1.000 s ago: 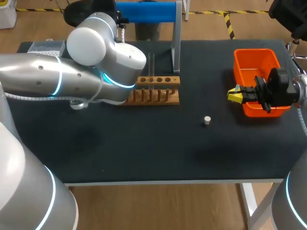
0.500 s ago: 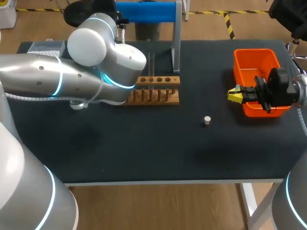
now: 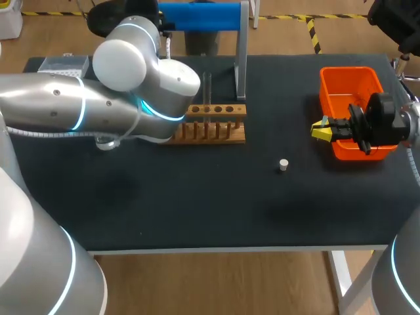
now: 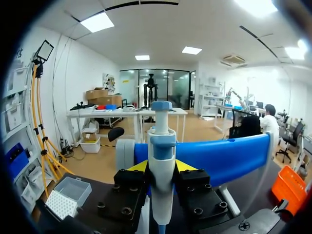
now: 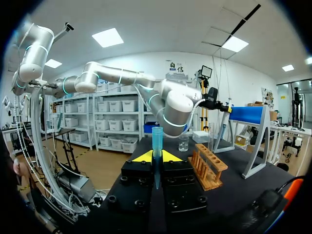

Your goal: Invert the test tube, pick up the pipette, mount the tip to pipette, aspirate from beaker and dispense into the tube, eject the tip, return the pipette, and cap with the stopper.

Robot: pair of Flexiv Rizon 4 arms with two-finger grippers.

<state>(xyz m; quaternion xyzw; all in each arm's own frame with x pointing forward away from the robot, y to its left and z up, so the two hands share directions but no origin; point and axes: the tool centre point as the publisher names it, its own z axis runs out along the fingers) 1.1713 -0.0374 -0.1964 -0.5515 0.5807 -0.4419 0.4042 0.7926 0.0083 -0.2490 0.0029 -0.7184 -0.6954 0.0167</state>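
My left gripper (image 4: 161, 166) is shut on the white and blue pipette (image 4: 161, 146), upright by the blue stand (image 4: 219, 153). In the head view my left arm (image 3: 131, 92) hides that gripper. My right gripper (image 3: 321, 129) hangs beside the orange bin (image 3: 351, 79), shut on a blue pipette tip (image 5: 157, 144). A clear test tube (image 3: 207, 85) stands in the wooden rack (image 3: 213, 123). The white stopper (image 3: 283, 165) lies on the mat in front of the rack. The beaker (image 5: 183, 143) sits left of the rack, half hidden under my left arm in the head view.
A clear tip box (image 3: 62, 64) sits at the back left corner. The blue stand (image 3: 200, 16) with its grey upright rises behind the rack. The black mat in front of the rack holds only the stopper.
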